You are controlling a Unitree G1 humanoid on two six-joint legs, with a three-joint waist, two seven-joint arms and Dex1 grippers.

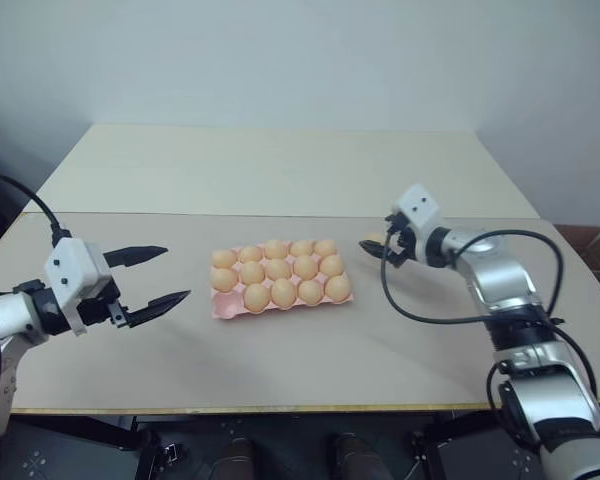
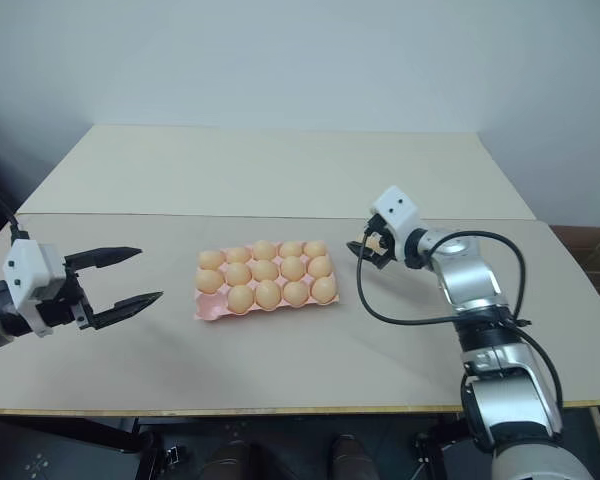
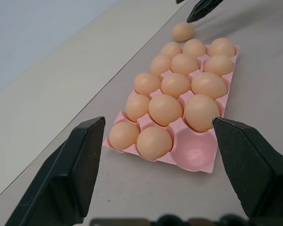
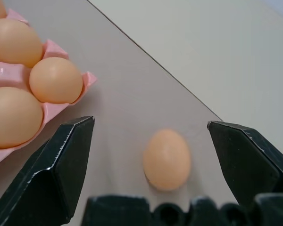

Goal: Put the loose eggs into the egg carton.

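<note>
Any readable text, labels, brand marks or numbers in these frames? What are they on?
None readable. The pale pink moulded egg carton, the smooth orange-tan eggs in it and the loose egg, the beige tabletop and both black-fingered claws carry no visible print.

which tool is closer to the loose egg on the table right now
Right. The right tool is open with the loose egg between its fingers. The left tool hangs open on the egg carton's far side.

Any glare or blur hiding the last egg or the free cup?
No glare. Right wrist view: loose egg sharp, soft shadow beneath, between the open right tool fingers. Left wrist view: empty cup of the carton clearly lit.
</note>
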